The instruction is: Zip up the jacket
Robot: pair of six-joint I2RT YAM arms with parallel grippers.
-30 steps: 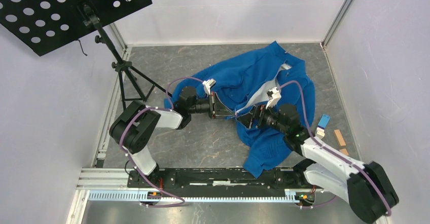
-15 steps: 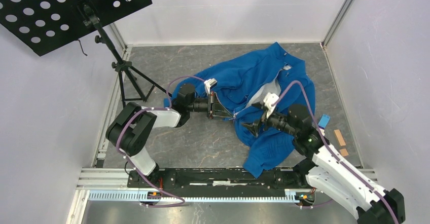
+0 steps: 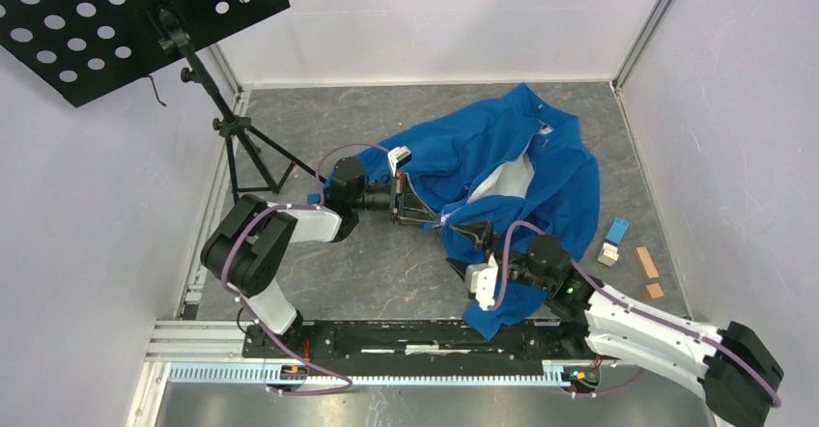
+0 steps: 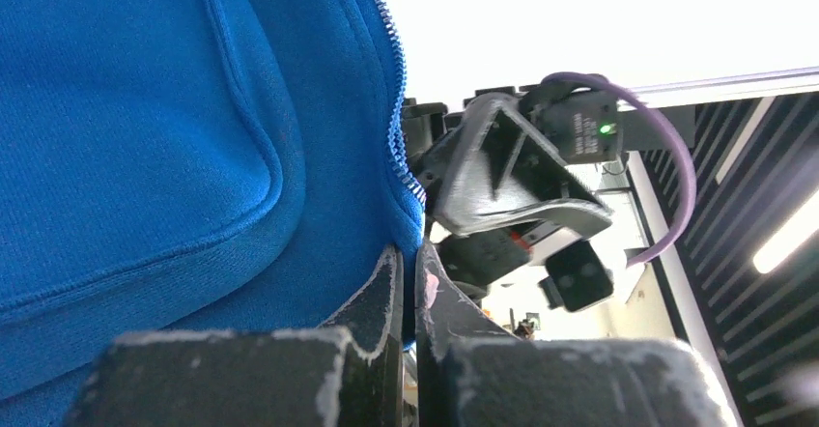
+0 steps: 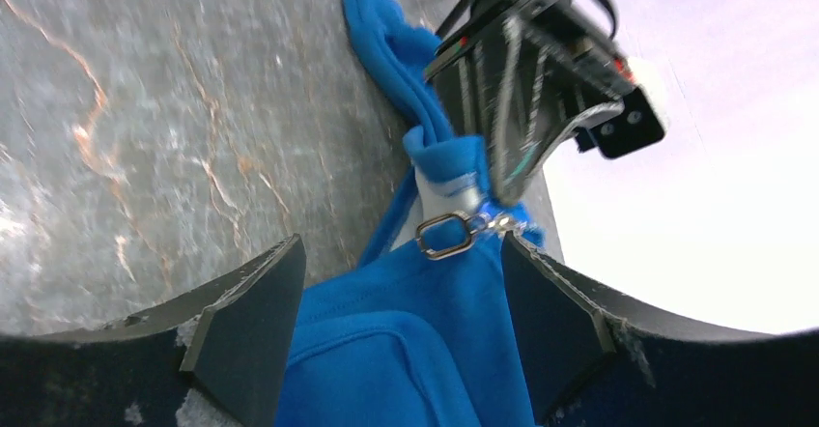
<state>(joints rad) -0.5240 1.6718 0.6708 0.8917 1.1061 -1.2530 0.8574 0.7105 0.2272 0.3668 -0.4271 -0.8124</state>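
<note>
Left hand (image 4: 408, 265) is pinched shut on the bottom edge of the jacket (image 3: 502, 147), right by the zipper teeth (image 4: 391, 108). Right hand (image 5: 398, 253) is spread wide open, low over the bench (image 3: 386, 272), jaws either side of a blue fold and not gripping anything. The metal zipper pull (image 5: 446, 234) hangs just past its fingers, close to the left hand's tip. The jacket itself lies crumpled across the middle of the bench, front partly open with pale lining (image 3: 512, 178) showing. There's a black music stand (image 3: 145, 12) in the far left corner.
</note>
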